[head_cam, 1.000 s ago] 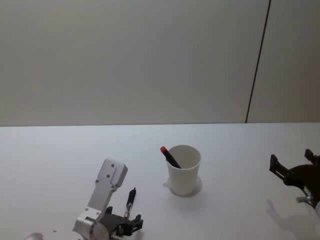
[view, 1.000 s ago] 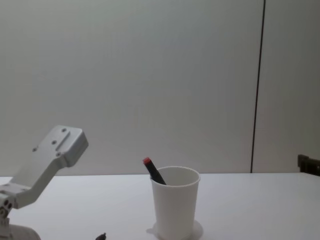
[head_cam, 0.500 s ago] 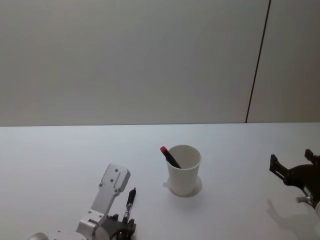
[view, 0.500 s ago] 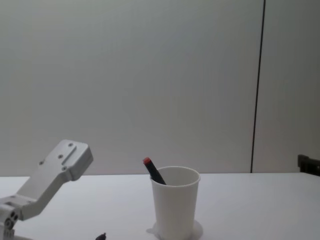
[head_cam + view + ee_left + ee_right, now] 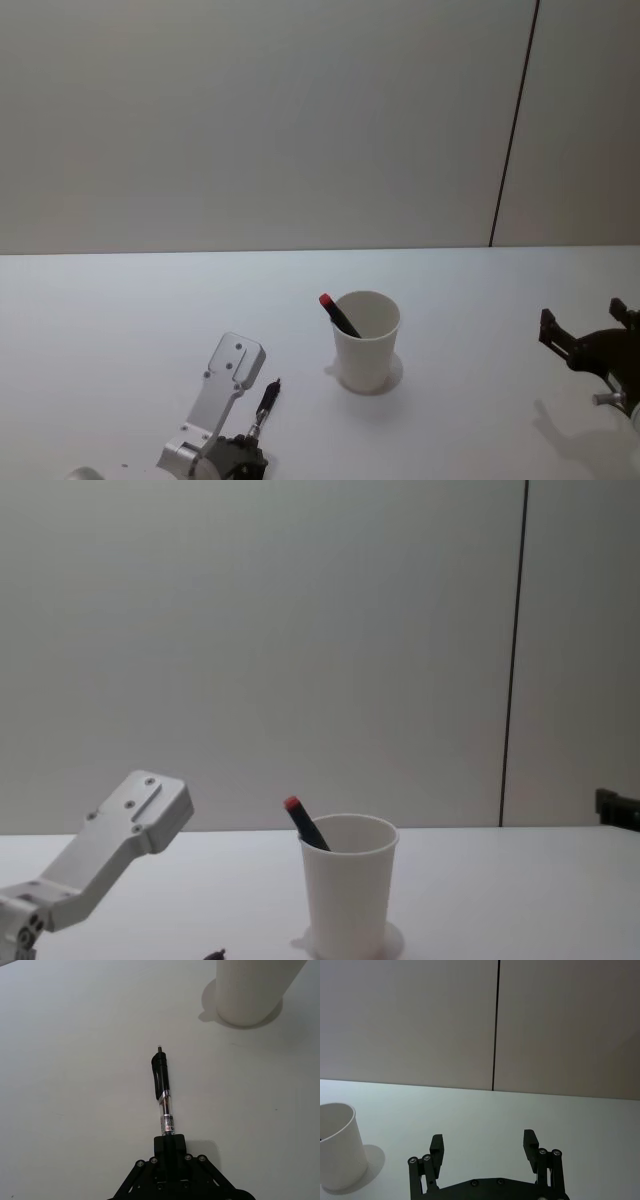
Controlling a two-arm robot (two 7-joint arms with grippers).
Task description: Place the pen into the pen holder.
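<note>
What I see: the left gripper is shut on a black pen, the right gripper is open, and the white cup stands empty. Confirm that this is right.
The white cup is not empty: the head view shows a red-tipped pen leaning inside it. The rest stands: the left gripper is shut on the black pen, and the right gripper is open.

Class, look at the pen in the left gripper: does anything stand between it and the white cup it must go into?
Nothing visible does. Only bare table lies between the pen held by the left gripper and the pen holder. A red-capped pen leans inside it.
</note>
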